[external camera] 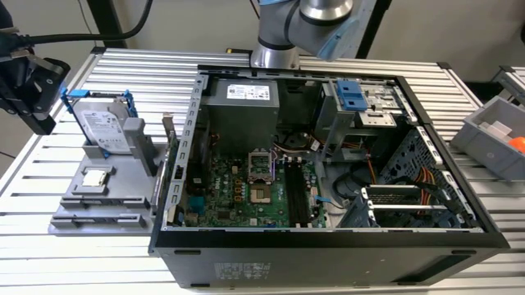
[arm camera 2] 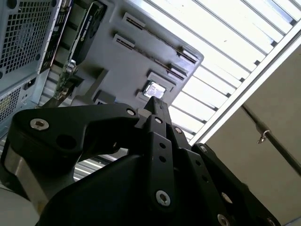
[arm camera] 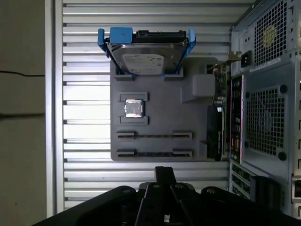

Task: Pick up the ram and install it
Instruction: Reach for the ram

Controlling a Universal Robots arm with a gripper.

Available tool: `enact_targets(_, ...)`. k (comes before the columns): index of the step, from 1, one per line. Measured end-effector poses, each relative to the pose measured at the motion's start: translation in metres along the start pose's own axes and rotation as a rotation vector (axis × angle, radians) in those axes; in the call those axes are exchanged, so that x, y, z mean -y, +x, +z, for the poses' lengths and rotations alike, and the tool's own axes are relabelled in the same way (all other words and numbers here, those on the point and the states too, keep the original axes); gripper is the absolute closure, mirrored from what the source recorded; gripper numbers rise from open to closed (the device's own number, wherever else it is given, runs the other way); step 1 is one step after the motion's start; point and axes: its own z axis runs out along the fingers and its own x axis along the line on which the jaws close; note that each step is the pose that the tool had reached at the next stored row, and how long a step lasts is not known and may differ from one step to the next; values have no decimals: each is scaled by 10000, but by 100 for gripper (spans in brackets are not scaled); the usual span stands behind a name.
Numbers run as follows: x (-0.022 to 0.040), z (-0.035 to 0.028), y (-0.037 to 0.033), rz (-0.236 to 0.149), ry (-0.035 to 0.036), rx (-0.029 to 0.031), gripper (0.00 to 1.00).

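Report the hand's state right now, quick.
Hand: closed, with the fingertips together and nothing held between them in both wrist views.

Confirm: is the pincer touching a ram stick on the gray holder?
Apart. In the first wrist view the pincer is clear of the nearer ram stick; the holder edge and table slats show between.

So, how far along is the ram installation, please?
Nothing looks done: two thin, dark ram sticks sit in the grey holder tray beside the open computer case. In hand: nothing; the black gripper is shut near the tray. Left: picking one up and installing it; the long black motherboard slots look empty.
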Motion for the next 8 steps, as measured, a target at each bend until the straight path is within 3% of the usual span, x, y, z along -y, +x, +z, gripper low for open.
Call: enact_targets(8,0,0,0,0,0,9,100)
